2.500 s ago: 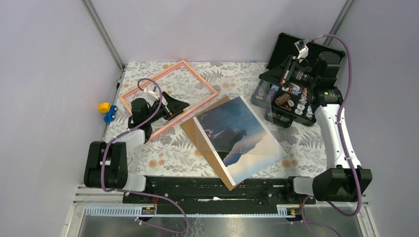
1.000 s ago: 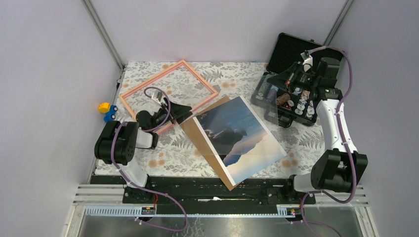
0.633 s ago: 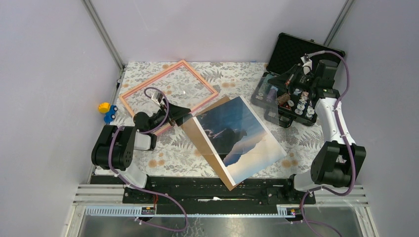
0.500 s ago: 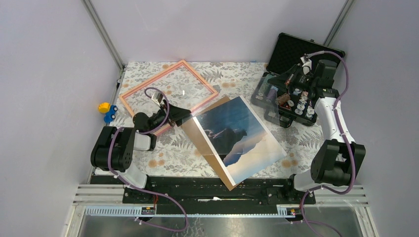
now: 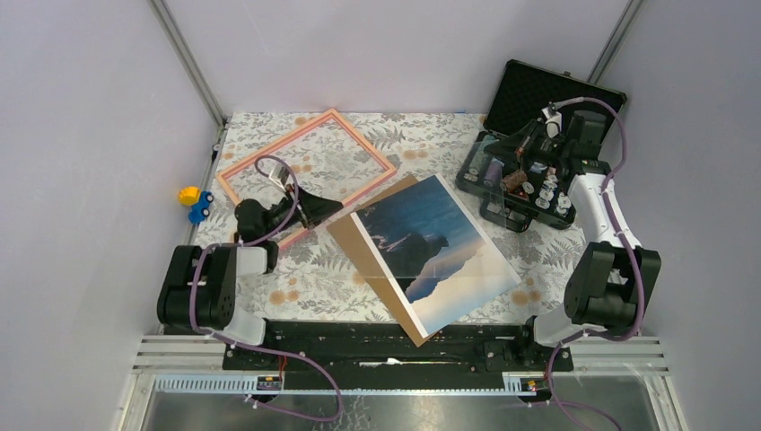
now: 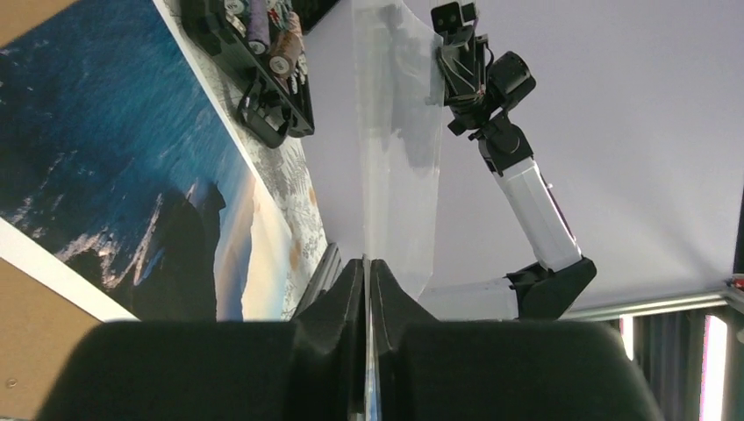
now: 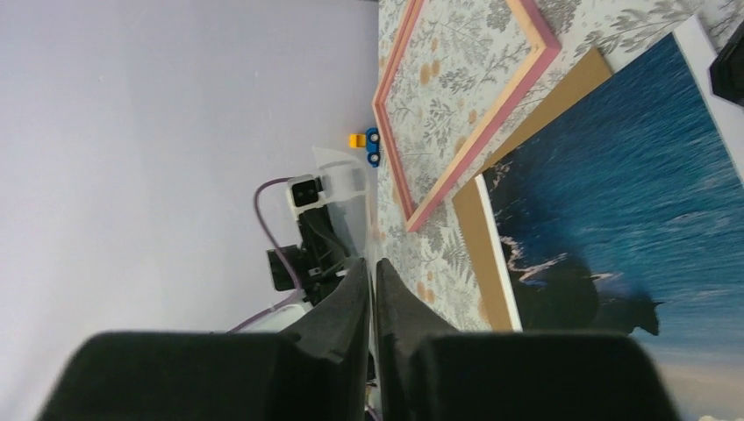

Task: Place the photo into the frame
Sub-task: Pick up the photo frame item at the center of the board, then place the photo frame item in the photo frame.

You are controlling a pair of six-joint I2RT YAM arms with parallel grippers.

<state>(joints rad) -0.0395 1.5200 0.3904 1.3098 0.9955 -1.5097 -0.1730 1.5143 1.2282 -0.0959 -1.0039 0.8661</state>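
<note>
**Presently: clear sheet pinched at both ends, photo lying outside the frame**

Item 1, photo. Mountain print with white edges. It lies flat and skewed toward the near edge of the table, right of centre. It rests on a brown board, which shows along its left side and near corner. No gripper touches it.

Item 2, frame. Pink and rectangular, it lies flat at the far left corner of the table, with the floral cloth showing through its opening. It is apart from the photo, with the brown board's far corner close to its right-hand side.

Item 3, clear sheet. Thin and transparent, it is carried off the table between the two arms. In the overhead view it is nearly invisible. It probably spans the air above the photo's far end, but whether it touches anything below cannot be told.

Item 4, left gripper. It sits near the frame's near corner, with its jaws pressed together on one edge of the clear sheet.

Item 5, right gripper. It is raised over the black case, with its jaws closed tight on the opposite edge of the same sheet.

Item 6, black case. It stands at the far right corner with its lid open and small items in its tray.

Item 7, toy. Yellow and blue, it sits at the left edge of the table, beside the frame.
</note>
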